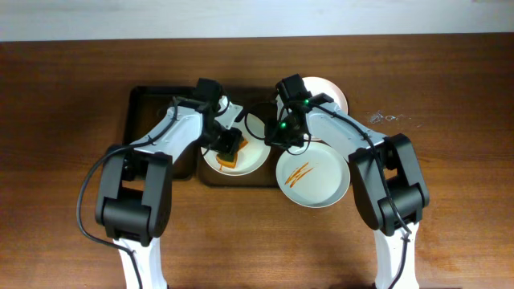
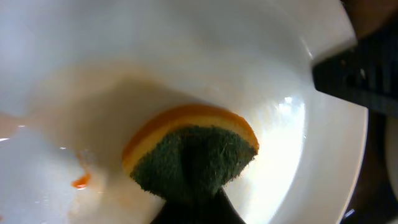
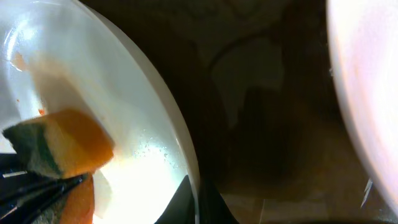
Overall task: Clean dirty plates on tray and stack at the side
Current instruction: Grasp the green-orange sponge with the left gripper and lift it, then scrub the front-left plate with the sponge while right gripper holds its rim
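A white plate [image 1: 249, 157] lies on the dark brown tray [image 1: 152, 120]. My left gripper [image 1: 230, 151] is shut on an orange and green sponge [image 2: 193, 155] and presses it on this plate [image 2: 292, 124], beside a small orange sauce spot [image 2: 79, 182]. My right gripper [image 1: 275, 138] is shut on this plate's right rim [image 3: 180, 143], one finger on each side [image 3: 198, 202]. A second plate [image 1: 317, 181] with orange streaks lies right of the tray. A third plate [image 1: 331, 92] lies at the back right, partly hidden by my right arm.
A small shiny scrap [image 1: 385, 118] lies on the wooden table [image 1: 450, 201] at the right. A black cable loop [image 1: 257, 120] hangs over the tray between my arms. The sponge [image 3: 62, 149] and its plate's edge [image 3: 367, 93] also show in the right wrist view.
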You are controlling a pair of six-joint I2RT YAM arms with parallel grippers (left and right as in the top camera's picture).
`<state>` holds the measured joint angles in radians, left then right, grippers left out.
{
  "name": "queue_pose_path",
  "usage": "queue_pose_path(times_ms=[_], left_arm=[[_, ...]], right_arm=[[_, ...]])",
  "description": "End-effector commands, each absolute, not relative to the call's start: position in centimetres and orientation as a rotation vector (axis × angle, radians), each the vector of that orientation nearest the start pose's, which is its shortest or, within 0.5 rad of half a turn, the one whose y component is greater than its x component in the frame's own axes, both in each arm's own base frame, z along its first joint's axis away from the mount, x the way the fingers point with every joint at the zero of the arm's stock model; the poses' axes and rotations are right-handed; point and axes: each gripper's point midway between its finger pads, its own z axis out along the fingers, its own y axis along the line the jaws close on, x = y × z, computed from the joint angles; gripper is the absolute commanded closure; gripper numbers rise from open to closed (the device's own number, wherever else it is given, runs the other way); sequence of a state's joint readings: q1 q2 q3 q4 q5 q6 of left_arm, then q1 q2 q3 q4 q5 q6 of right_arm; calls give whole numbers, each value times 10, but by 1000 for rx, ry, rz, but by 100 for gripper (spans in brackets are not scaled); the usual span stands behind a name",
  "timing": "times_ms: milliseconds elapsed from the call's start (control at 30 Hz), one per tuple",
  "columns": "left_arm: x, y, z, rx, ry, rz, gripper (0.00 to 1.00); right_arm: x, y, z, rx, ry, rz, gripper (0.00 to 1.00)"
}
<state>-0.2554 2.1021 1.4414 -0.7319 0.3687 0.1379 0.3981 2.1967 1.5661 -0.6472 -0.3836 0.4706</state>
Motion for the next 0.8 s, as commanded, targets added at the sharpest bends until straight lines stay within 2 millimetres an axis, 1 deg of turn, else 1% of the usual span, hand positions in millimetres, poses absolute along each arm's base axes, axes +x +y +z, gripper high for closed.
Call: queue_pose_path(times_ms=[0, 33, 67, 100, 133, 167, 200, 233, 267, 300, 333, 367, 400, 433, 467, 500, 533, 567, 600, 633, 667, 700, 767], left_arm=[[388, -107, -21, 291, 3064, -262, 100], [398, -82, -22, 149, 3055, -56, 100], [415, -65, -20, 100, 2980, 102, 100], [438, -68, -15, 90, 2884, 102, 100], [449, -71, -12, 90, 2838, 89, 100], [467, -78, -6, 90, 2757, 61, 100], [478, -89, -1, 103, 2707, 2, 100], [483, -106, 2, 150, 2676, -80, 100], [478, -131, 3, 277, 2670, -199, 100], [468, -146, 2, 368, 2680, -277, 100], [454, -162, 1, 482, 2696, -369, 100], [443, -170, 2, 551, 2713, -442, 100], [425, -181, 8, 652, 2736, -567, 100], [412, -189, 15, 709, 2753, -669, 100], [402, -193, 19, 718, 2777, -735, 100], [391, -192, 18, 692, 2833, -760, 100], [388, -185, 16, 635, 2881, -749, 100], [394, -167, 10, 518, 2938, -620, 100], [405, -147, 4, 409, 2965, -451, 100], [426, -104, -2, 179, 2954, -74, 100], [439, -79, 2, 36, 2894, 138, 100], [445, -75, 4, 20, 2864, 171, 100], [460, -77, 8, 13, 2798, 179, 100]], right_arm=[[412, 245, 1, 19, 2972, 712, 96], [412, 245, 1, 19, 2969, 713, 96], [413, 245, 2, 18, 2967, 715, 96], [413, 245, 2, 18, 2967, 715, 96], [413, 245, 2, 18, 2967, 715, 96], [413, 245, 2, 17, 2966, 715, 96], [413, 245, 2, 17, 2966, 715, 96], [413, 246, 2, 17, 2966, 715, 96], [413, 246, 2, 17, 2965, 715, 96], [413, 246, 2, 17, 2965, 715, 96], [413, 246, 2, 17, 2965, 715, 96], [413, 246, 2, 17, 2965, 715, 96], [413, 246, 2, 17, 2965, 715, 96], [413, 246, 2, 17, 2965, 715, 96], [413, 246, 2, 17, 2965, 715, 96], [413, 246, 2, 17, 2966, 716, 96], [413, 246, 2, 17, 2966, 716, 96], [413, 246, 2, 17, 2966, 716, 96], [413, 246, 2, 17, 2966, 716, 96], [413, 246, 2, 17, 2965, 715, 96], [413, 246, 2, 17, 2965, 715, 96], [413, 246, 2, 17, 2965, 715, 96], [413, 246, 2, 17, 2965, 715, 96]])
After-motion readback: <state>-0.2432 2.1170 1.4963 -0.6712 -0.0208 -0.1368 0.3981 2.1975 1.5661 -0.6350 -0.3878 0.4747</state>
